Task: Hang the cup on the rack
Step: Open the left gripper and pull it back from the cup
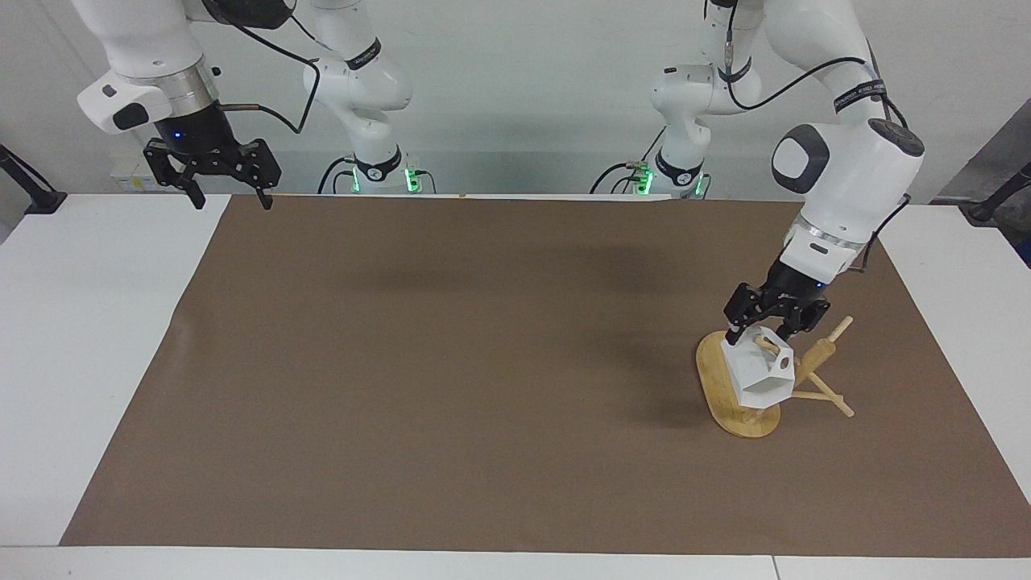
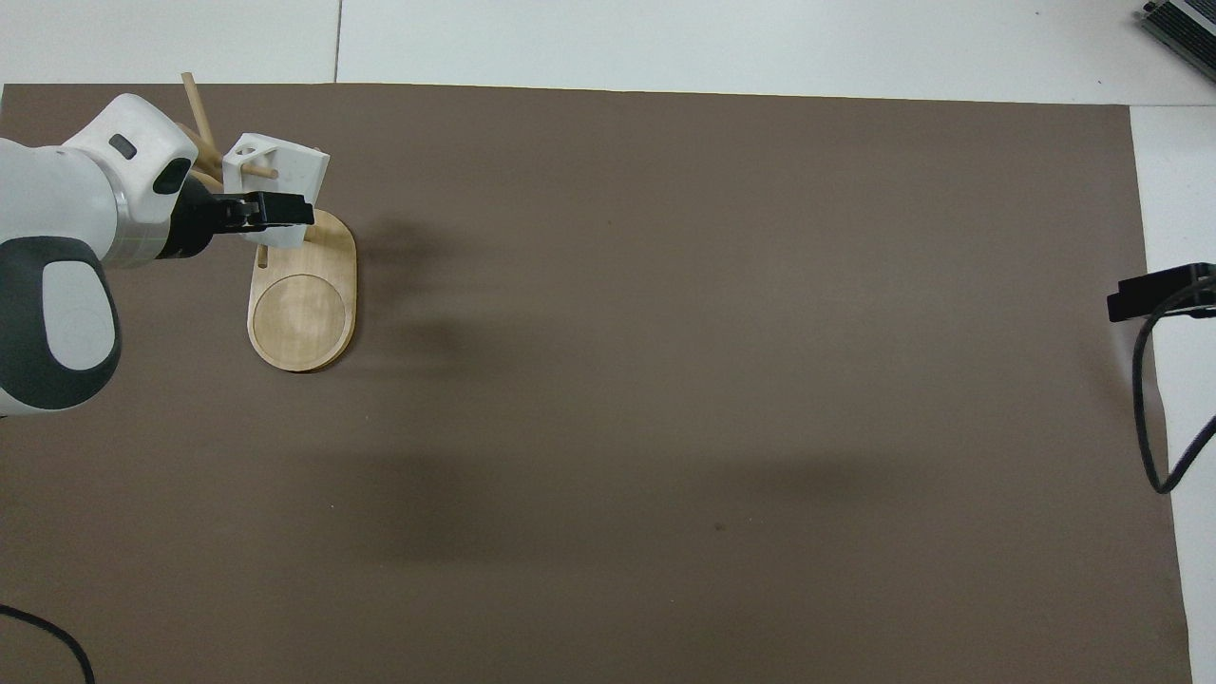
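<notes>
The white faceted cup [image 1: 761, 377] hangs on the bamboo rack [image 1: 815, 360] with a thin peg [image 1: 766, 345] through the hole in its handle. It tilts over the rack's oval base [image 1: 715, 379]. My left gripper [image 1: 757, 332] is just above the cup, fingers open and spread to either side of its top. From overhead, the cup [image 2: 285, 163] shows the peg [image 2: 258, 172] in its handle, with the left gripper [image 2: 288, 213] beside it over the base [image 2: 304, 309]. My right gripper [image 1: 228, 193] waits, open and empty, above the mat's corner at the right arm's end.
A brown mat [image 1: 483, 362] covers most of the white table [image 1: 80, 322]. Other rack pegs [image 1: 830, 396] stick out toward the left arm's end. A black cable [image 2: 1145, 418] hangs from the right arm, with the right gripper [image 2: 1159, 294] partly in the overhead view.
</notes>
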Robot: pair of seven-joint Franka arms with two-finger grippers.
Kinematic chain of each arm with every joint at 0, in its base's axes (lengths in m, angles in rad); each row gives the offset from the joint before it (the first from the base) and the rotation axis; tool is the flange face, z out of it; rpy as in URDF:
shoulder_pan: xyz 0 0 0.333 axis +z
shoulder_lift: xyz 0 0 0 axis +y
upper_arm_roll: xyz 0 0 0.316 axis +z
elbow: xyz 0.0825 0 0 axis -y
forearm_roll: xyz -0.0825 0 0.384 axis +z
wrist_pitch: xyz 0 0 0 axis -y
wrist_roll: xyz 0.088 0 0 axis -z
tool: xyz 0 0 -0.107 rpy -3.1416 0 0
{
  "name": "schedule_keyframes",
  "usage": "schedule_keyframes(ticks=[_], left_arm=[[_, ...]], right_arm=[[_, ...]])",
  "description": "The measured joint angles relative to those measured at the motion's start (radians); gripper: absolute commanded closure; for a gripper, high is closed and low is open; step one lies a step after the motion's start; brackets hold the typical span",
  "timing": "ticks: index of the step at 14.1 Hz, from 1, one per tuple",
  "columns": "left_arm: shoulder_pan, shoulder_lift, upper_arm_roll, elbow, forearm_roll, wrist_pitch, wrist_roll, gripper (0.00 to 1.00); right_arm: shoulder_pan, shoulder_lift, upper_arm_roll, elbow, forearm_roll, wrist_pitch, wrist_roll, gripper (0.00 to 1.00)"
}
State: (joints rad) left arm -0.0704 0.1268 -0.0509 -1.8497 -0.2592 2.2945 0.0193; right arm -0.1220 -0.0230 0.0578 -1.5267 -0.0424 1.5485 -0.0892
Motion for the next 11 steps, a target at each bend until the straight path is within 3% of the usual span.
schedule_keyframes(ticks=[4,11], left_arm=[[0.008,-0.002,0.000,0.002,0.001,-0.005,0.000,0.00],[0.054,-0.067,0.002,0.003,0.062,-0.172,0.088,0.00]], right_arm=[[0.052,0.000,-0.042,0.000,0.000,0.000,0.000,0.00],[0.068,0.000,-0.068,0.000,0.000,0.000,0.000,0.00]])
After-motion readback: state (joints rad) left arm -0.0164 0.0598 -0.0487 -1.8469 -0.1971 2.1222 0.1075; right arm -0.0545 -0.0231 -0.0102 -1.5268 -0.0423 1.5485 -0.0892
